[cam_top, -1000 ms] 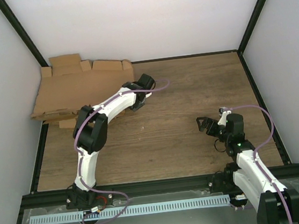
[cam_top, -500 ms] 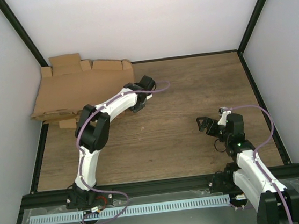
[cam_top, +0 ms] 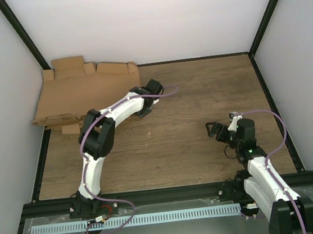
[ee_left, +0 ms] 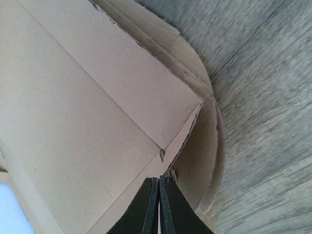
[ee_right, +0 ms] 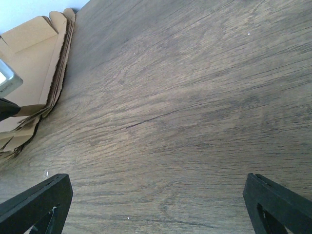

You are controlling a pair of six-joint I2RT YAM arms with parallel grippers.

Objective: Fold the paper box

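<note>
The paper box (ee_left: 92, 97) is the top brown cardboard sheet of a pile in the back left corner (cam_top: 80, 92). My left gripper (ee_left: 159, 181) is shut, its black fingertips pinched on the right edge of that top sheet, near a small notch. From above, the left wrist (cam_top: 150, 88) hides those fingertips at the pile's right edge. My right gripper (ee_right: 155, 181) stands wide open over bare wood at the right of the table (cam_top: 214, 130), with nothing between its fingers.
More flat cardboard blanks (ee_left: 207, 156) lie under the top sheet, their rounded flaps sticking out onto the wooden table (cam_top: 198, 89). White walls and black frame rails close in the table on three sides.
The left jaws have closed on the sheet's edge. Both arms stay almost where they were.
</note>
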